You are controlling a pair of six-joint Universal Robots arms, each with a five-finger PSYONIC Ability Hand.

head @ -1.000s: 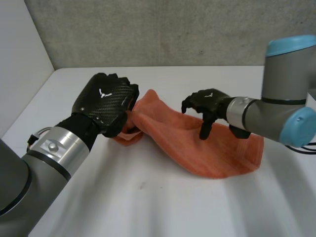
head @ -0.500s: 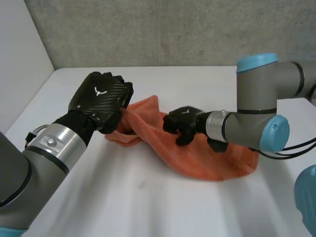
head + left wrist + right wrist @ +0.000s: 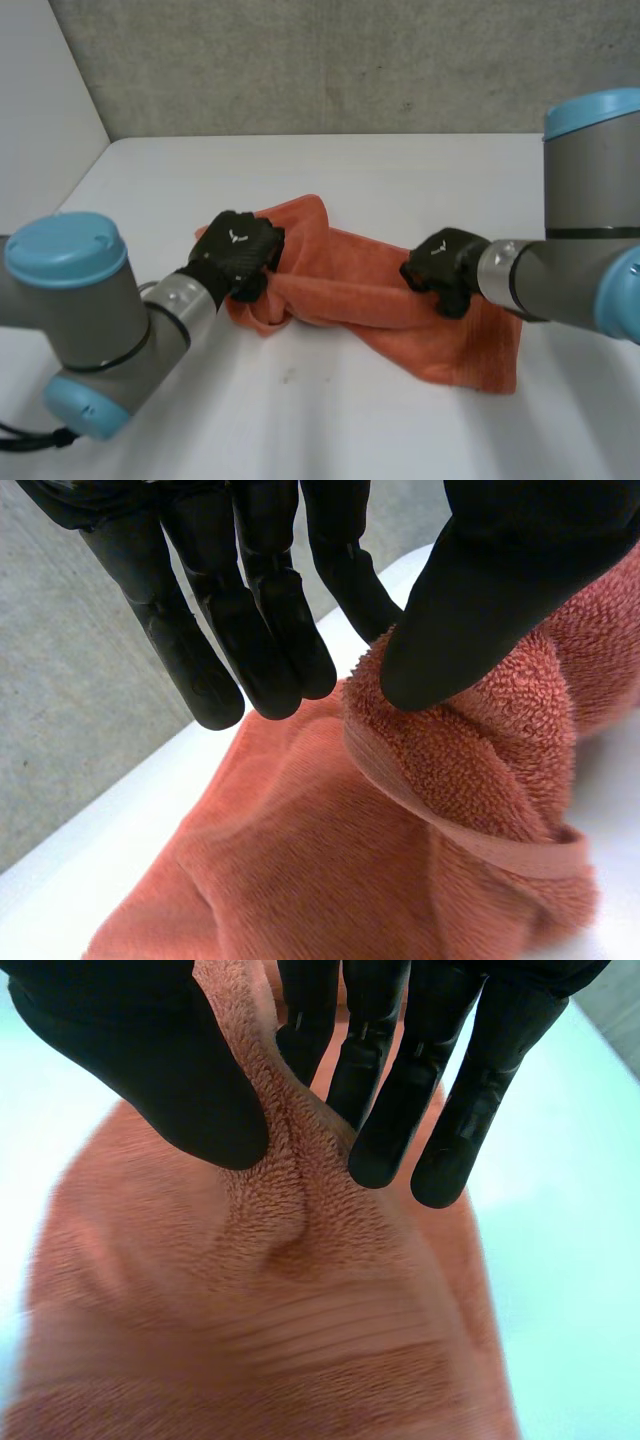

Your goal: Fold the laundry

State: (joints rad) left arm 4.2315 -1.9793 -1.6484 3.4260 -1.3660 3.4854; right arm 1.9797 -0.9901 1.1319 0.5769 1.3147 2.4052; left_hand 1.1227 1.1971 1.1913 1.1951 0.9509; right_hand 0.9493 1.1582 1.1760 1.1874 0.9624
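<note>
Pinching orange towel (image 3: 352,296) on white table (image 3: 350,175), left hand (image 3: 238,255) grips bunched hemmed edge between thumb and fingertips, right hand (image 3: 445,268) nips raised ridge of cloth at its fingertips.

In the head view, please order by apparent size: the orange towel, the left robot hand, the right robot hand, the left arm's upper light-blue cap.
1. orange towel
2. light-blue cap, but it is nearer the camera, so unsure
3. left robot hand and right robot hand look alike; not ranked
</note>
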